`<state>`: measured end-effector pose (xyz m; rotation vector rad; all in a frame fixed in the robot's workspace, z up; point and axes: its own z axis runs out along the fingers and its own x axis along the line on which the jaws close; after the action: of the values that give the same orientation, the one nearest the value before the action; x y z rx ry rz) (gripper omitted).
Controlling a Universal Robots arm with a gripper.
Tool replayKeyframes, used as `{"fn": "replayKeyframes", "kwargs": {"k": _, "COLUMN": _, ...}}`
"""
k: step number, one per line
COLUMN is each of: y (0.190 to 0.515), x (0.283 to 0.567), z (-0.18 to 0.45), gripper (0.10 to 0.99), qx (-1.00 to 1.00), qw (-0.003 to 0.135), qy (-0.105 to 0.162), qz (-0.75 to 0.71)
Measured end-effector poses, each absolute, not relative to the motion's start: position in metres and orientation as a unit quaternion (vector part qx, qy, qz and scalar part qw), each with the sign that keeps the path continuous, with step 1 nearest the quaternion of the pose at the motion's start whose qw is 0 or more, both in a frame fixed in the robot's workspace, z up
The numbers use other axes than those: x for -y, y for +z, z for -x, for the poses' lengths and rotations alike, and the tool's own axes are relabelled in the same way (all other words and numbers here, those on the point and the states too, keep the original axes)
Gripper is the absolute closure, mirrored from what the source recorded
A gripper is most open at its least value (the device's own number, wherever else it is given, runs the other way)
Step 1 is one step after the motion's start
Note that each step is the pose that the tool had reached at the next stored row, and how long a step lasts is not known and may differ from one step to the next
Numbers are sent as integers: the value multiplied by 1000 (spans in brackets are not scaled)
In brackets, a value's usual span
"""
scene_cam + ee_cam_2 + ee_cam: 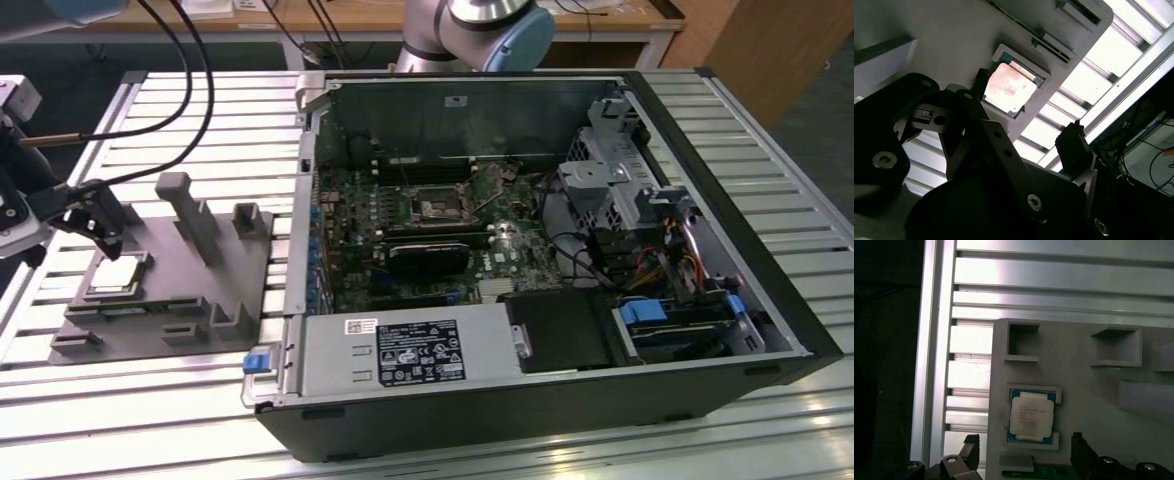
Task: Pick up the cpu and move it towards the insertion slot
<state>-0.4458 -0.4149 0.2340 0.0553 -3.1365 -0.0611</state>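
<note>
Indoors, slatted metal table, cpu on fixture

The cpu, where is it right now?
The cpu lies flat in a recess of the grey holder block at the exterior view's left, outside the computer case. The open hand hangs just above it.

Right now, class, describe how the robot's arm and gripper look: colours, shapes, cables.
The arm has rounded silver-grey joints, one with a light blue cap. The gripper is black, a linkage of flat bars fastened with silver screws, ending in two blocky black fingers. Thin black cables trail towards it.
</note>
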Motion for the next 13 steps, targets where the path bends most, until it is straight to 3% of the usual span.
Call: {"fn": "replayKeyframes", "kwargs": {"k": 13, "y": 224, "x": 415, "z": 444, "gripper": 267, "qx": 1000, "qw": 3, "qy": -20, "qz": -18}}
